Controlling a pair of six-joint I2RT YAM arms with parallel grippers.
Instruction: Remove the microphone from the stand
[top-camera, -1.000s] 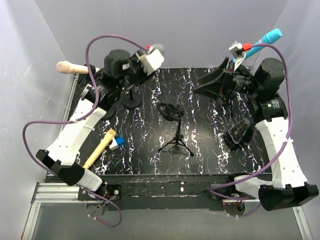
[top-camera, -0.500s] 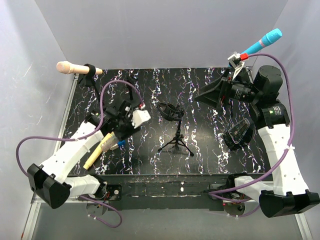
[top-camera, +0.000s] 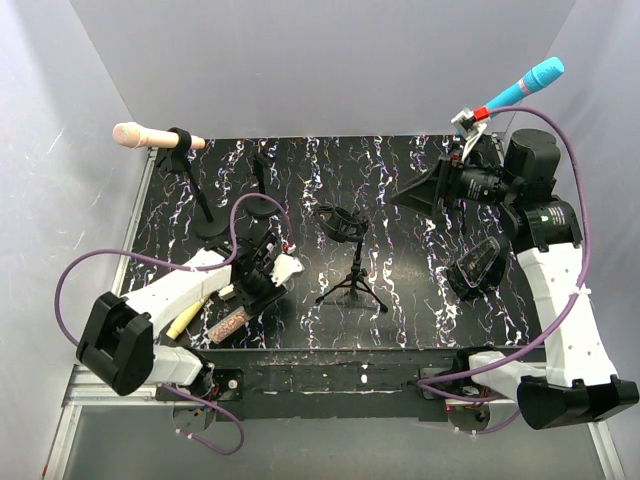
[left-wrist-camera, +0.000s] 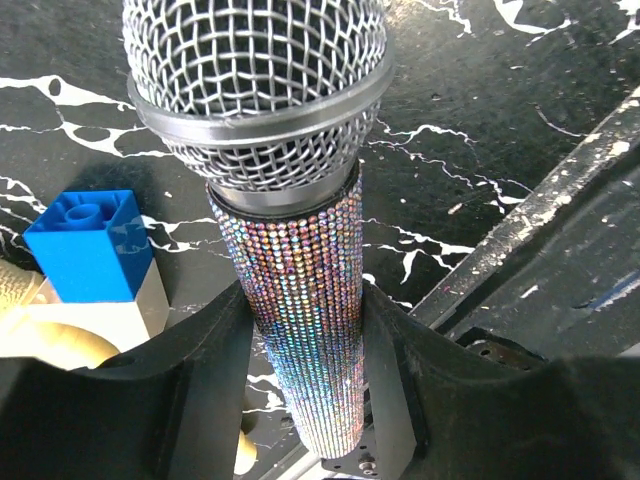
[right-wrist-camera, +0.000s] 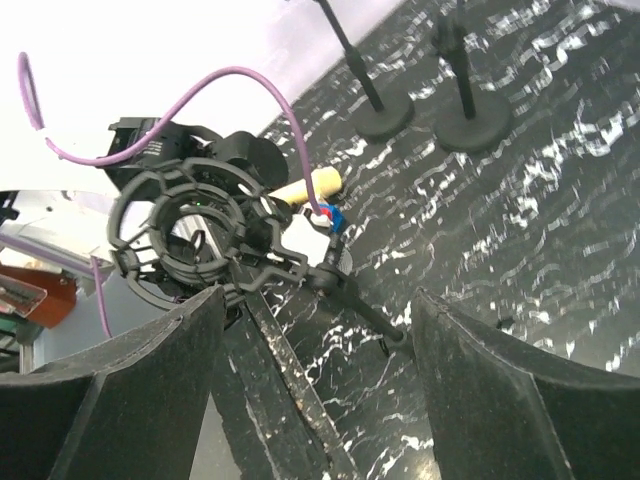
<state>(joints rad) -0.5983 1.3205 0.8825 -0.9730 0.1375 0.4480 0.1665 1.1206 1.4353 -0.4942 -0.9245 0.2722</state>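
Left gripper: clamped on the glitter microphone, one finger on each side of the sequinned handle. The long axis runs along the fingers, with the mesh head pointing toward the wrist. It lies low near the near-left corner of the bench, apart from the tripod stand at bench centre.

Right gripper: spread wide, holding nothing.

Count:
- Four microphones: this one, a beige microphone at the far-left corner, a blue microphone at the far-right corner, and a yellow microphone on the bench.
- One blue block.

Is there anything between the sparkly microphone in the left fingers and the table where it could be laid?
Nothing visible does. The sparkly microphone hangs over bare table; the blue block and the yellow microphone lie beside it, not under it.
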